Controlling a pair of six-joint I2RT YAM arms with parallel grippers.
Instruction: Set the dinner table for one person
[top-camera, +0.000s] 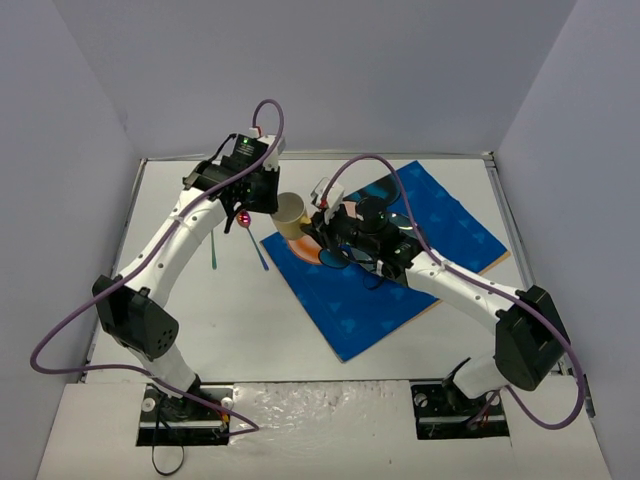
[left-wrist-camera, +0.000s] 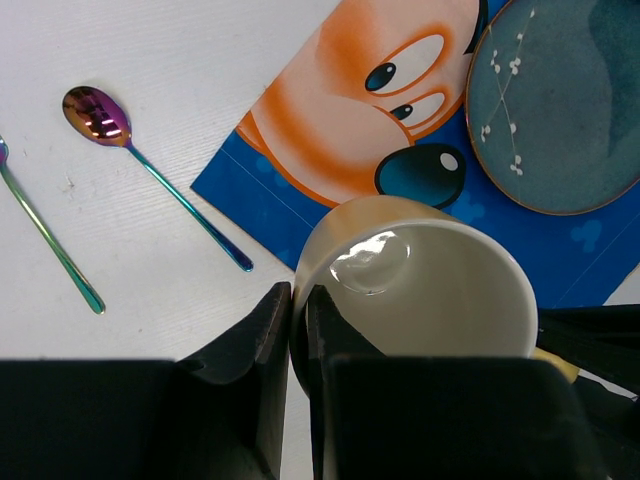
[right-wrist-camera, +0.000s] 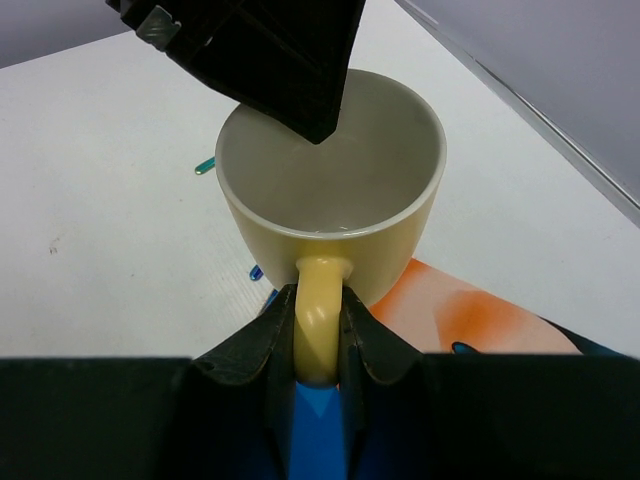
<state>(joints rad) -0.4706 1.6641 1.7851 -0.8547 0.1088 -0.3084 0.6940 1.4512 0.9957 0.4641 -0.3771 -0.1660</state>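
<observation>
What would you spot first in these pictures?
A yellow mug gripped by both arms: the left gripper pinches its rim, the right gripper its handle. Close by is a blue cartoon-mouse placemat with a teal plate on it, and a shiny rainbow spoon lies on the white table to its left.

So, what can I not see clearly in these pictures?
- Blue-green plate: in the top view mostly under the right arm; in the left wrist view cut by the right edge.
- Thin utensil beside the spoon: in the left wrist view its head is cut by the left edge; in the top view it is too small to name.
- Yellow mug, its base: hidden by its own wall in every view, though the mug is clearly lifted.
</observation>
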